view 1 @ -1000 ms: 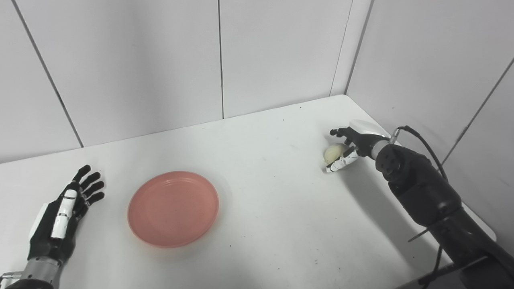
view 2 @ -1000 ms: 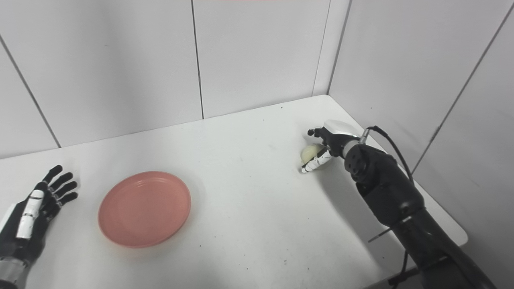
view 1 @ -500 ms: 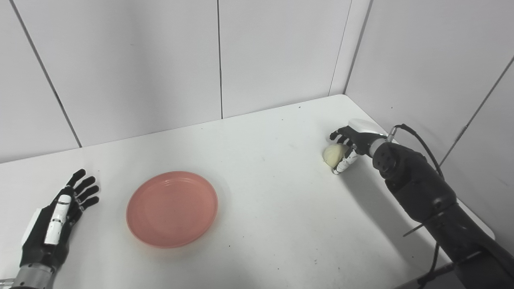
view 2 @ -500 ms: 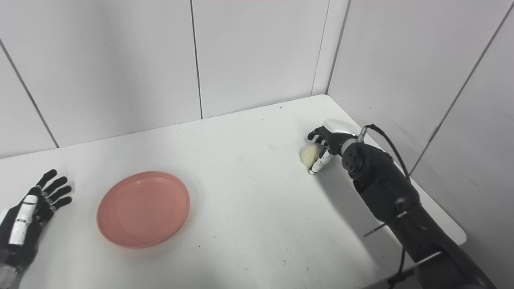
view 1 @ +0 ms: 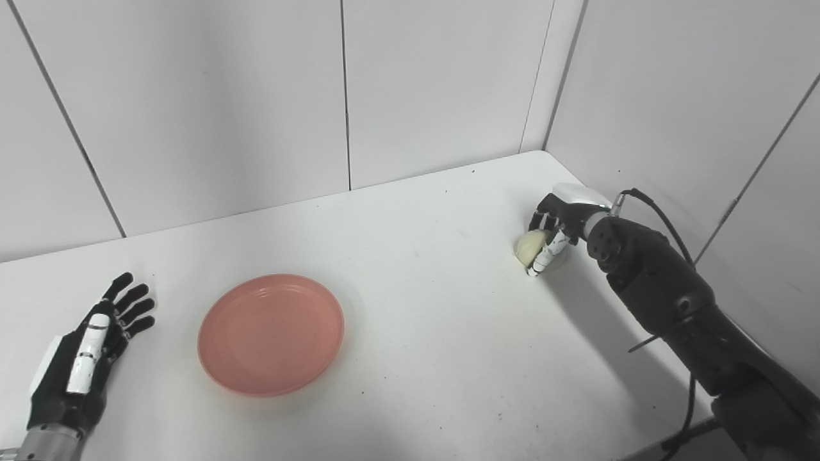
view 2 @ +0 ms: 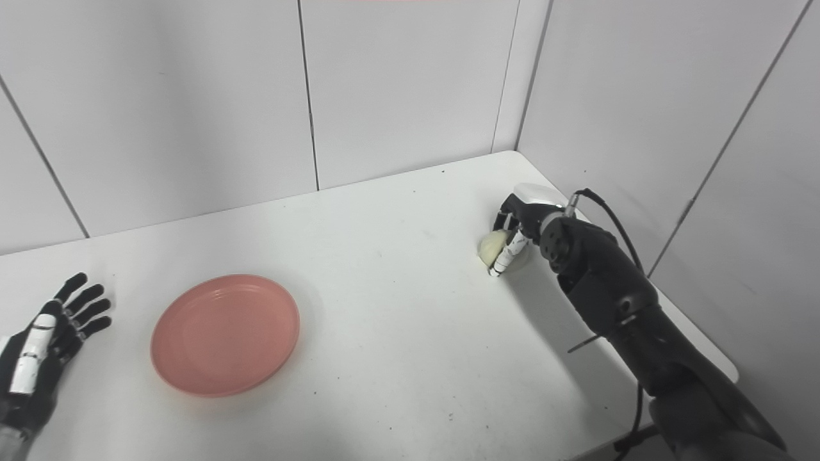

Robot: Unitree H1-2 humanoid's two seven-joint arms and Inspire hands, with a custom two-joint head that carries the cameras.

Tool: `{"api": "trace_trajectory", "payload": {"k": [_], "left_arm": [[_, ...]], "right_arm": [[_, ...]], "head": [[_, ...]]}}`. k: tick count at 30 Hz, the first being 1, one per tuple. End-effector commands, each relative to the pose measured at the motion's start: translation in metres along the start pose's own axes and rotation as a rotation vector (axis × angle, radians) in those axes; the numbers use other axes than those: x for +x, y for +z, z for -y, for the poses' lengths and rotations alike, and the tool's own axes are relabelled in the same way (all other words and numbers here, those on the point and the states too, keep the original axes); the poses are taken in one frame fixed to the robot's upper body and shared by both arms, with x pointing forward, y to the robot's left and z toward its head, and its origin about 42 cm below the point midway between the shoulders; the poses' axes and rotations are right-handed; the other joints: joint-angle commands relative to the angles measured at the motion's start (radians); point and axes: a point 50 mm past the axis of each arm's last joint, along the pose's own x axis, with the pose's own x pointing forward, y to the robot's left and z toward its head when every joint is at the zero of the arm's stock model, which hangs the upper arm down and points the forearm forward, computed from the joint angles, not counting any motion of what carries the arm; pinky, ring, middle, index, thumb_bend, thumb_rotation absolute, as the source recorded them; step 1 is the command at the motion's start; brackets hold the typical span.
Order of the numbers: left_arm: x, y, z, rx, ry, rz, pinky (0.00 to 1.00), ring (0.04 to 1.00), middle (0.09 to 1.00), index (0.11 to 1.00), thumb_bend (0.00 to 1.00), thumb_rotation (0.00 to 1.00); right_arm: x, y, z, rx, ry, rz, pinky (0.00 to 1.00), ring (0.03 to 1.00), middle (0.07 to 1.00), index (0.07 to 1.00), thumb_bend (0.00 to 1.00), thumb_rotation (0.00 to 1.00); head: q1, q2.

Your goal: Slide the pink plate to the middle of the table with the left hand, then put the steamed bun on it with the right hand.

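Observation:
The pink plate [view 1: 271, 333] lies flat on the white table [view 1: 416, 307], left of the middle. The pale steamed bun [view 1: 530, 247] sits on the table near the right wall. My right hand [view 1: 552, 225] is wrapped around the bun from behind and the side, fingers curled on it, with the bun still resting on the table. My left hand [view 1: 90, 349] is open, fingers spread, low over the table at the far left, a hand's width clear of the plate. The plate [view 2: 225, 333] and bun [view 2: 493, 248] also show in the right eye view.
White wall panels [view 1: 256, 96] close the table at the back and the right, meeting in a corner behind the bun. The table's right edge [view 1: 647, 442] runs just past my right forearm [view 1: 666, 301].
My right hand's fingers have closed around the bun. My left hand has drawn back toward the bottom left, away from the plate. The camera has shifted slightly.

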Motion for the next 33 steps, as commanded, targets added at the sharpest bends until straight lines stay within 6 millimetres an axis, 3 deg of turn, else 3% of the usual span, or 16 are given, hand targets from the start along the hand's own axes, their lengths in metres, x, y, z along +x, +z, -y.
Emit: {"api": "trace_trajectory", "payload": {"k": [1, 5, 10, 17, 22, 33], "left_arm": [[-0.045, -0.056, 0.008, -0.055, 0.017, -0.167, 0.85, 0.880, 0.900, 0.904, 0.54, 0.96], [-0.043, -0.058, 0.011, -0.054, 0.020, -0.167, 0.85, 0.877, 0.899, 0.900, 0.54, 0.96], [-0.042, -0.058, 0.018, -0.050, 0.017, -0.160, 0.85, 0.877, 0.898, 0.901, 0.54, 0.96], [-0.034, -0.054, 0.046, -0.031, 0.007, -0.153, 0.88, 0.897, 0.918, 0.924, 0.53, 0.99], [-0.027, -0.046, 0.075, -0.026, 0.008, -0.161, 0.90, 0.919, 0.939, 0.949, 0.48, 1.00], [-0.015, -0.045, 0.103, 0.002, 0.004, -0.183, 0.93, 0.940, 0.960, 0.970, 0.46, 1.00]], "right_arm": [[0.000, -0.002, 0.016, -0.027, -0.057, 0.014, 0.38, 0.439, 0.454, 0.519, 0.53, 0.00], [-0.005, 0.001, 0.022, -0.031, -0.087, 0.040, 0.34, 0.402, 0.431, 0.520, 0.52, 0.00], [-0.024, 0.021, 0.037, -0.039, -0.122, 0.093, 0.33, 0.380, 0.427, 0.531, 0.52, 0.00], [-0.046, 0.059, 0.054, -0.023, -0.159, 0.278, 0.38, 0.437, 0.447, 0.541, 0.52, 0.00], [-0.045, 0.094, 0.049, -0.045, -0.156, 0.425, 0.39, 0.447, 0.460, 0.533, 0.52, 0.00], [-0.049, 0.179, 0.035, -0.064, -0.109, 0.636, 0.38, 0.452, 0.462, 0.531, 0.52, 0.00]], "head": [[0.005, -0.002], [0.028, -0.008], [0.070, -0.015], [0.256, -0.025], [0.389, -0.031], [0.507, -0.034]]}}
